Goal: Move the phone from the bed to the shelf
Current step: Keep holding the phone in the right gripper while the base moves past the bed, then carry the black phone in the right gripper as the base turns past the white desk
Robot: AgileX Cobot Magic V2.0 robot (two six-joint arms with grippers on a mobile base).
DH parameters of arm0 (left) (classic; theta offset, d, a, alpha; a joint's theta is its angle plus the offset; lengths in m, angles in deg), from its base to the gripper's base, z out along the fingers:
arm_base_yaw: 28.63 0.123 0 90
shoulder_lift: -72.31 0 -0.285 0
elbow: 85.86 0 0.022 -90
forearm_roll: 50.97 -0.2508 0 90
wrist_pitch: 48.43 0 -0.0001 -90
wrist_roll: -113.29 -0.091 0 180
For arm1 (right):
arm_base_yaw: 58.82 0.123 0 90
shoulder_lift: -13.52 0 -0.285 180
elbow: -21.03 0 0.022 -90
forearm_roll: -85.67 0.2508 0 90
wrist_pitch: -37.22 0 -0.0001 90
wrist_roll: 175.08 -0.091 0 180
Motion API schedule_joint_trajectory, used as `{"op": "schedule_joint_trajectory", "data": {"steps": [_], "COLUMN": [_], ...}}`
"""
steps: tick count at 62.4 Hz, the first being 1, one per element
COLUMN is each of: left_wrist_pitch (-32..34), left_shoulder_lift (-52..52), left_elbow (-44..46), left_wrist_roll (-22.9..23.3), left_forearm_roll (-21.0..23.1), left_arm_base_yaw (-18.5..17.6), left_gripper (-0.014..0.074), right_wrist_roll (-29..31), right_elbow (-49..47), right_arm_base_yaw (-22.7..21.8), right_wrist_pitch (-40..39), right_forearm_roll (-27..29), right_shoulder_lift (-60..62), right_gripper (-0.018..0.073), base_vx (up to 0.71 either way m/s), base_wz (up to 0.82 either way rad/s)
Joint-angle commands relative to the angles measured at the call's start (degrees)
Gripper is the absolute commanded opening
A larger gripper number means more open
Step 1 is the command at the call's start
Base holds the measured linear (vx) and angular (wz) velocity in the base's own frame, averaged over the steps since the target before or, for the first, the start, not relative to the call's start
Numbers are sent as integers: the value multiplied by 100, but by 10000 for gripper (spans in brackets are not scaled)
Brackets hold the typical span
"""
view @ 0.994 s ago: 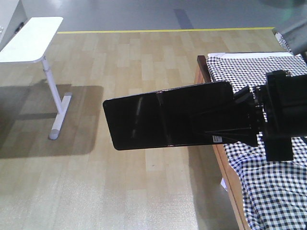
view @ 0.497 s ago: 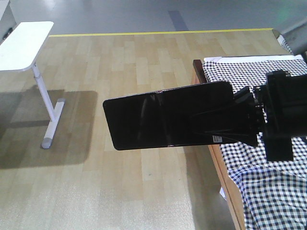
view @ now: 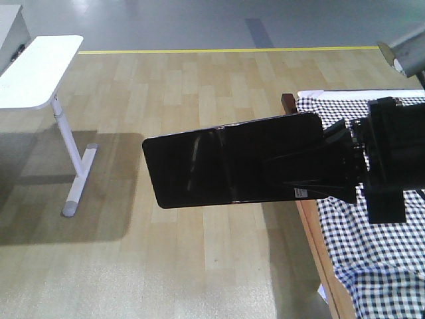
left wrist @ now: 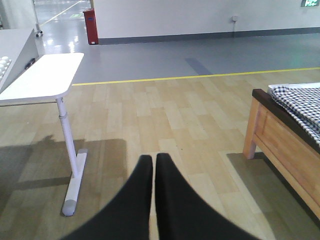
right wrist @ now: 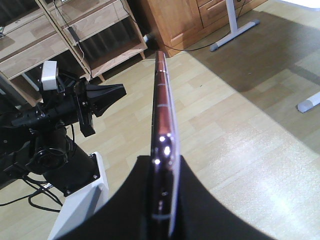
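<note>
The phone, glossy black with a seam across its middle and a white sticker, hangs flat over the wooden floor. My right gripper is shut on its right end. In the right wrist view the phone shows edge-on with a pinkish rim, clamped in the right gripper. The bed with its gingham sheet lies at the right, behind the arm, and its wooden frame shows in the left wrist view. The shelf of pale planks stands beyond the phone. My left gripper is shut with nothing in it.
A white side table on a slim leg stands at the left over the floor. A yellow floor line runs across the back. A darker wooden cabinet stands beside the shelf. The left arm on its white base is near the phone.
The phone stays fixed in the right gripper. The scene behind it has shifted: table and bed slid left, then back right, and the bed now sits lower in view.
</note>
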Motion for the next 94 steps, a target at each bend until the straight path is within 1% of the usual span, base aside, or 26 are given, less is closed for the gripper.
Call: {"op": "schedule_joint_trajectory", "data": {"steps": [1, 94], "left_wrist_pitch": [417, 417], "left_shoulder_lift": [34, 34], "left_elbow": [-9, -9], "left_wrist_roll": [22, 22], "left_forearm_roll": [55, 55], "left_arm_base_yaw": [4, 4], "left_gripper": [1, 1], "right_wrist_roll": [51, 51], "right_elbow": [-159, -159], "right_arm_base_yaw": [-5, -5], "right_wrist_pitch": [344, 344], "right_forearm_roll": [545, 545], "right_shoulder_lift": [127, 127], "right_gripper": [-4, -4], "base_vx": [20, 21], "base_wz": [9, 7]}}
